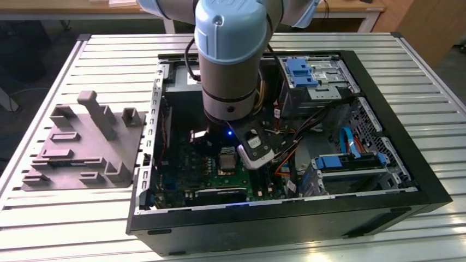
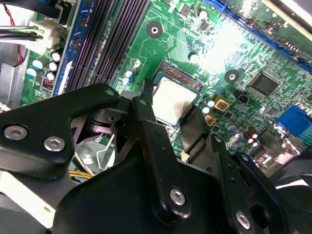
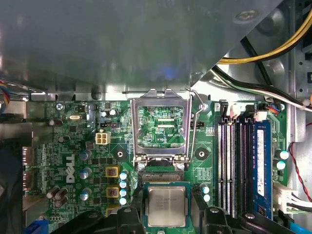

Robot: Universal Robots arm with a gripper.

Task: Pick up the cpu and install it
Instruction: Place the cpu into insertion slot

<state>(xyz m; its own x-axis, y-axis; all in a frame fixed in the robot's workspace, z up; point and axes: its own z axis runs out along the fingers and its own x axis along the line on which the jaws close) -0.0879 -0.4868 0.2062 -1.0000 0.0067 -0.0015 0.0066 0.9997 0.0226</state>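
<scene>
**Chip between my fingers, over the socket**

My arm [image 1: 226, 54] reaches down into the open computer case [image 1: 429, 191], which lies on its side on the slatted table [image 1: 109, 54]. My gripper [image 2: 170, 106] is low over the green motherboard [image 3: 73, 146]. It is closed down to a narrow span on the cpu [image 2: 175, 97]. One of my black fingers [image 2: 146, 126] is against each of two opposite edges of the chip, and its pale metal top faces up between them.

In the first wrist view the cpu [image 3: 166, 205] lies square over the socket [image 3: 161, 176], just beside the hinge of the load plate [image 3: 134, 126]. That plate stands swung up and open, with its wire lever lifted alongside. A strip of the socket's contacts shows past the chip's edge nearest the hinge.

From these angles I cannot tell whether the chip already rests in the socket or hangs a hair above it.

The memory slots [image 3: 234, 165] run beside the socket, apart from my fingers. On the table at the exterior view's left, outside the case, sits the grey tray [image 1: 80, 147] with its upright posts.
</scene>
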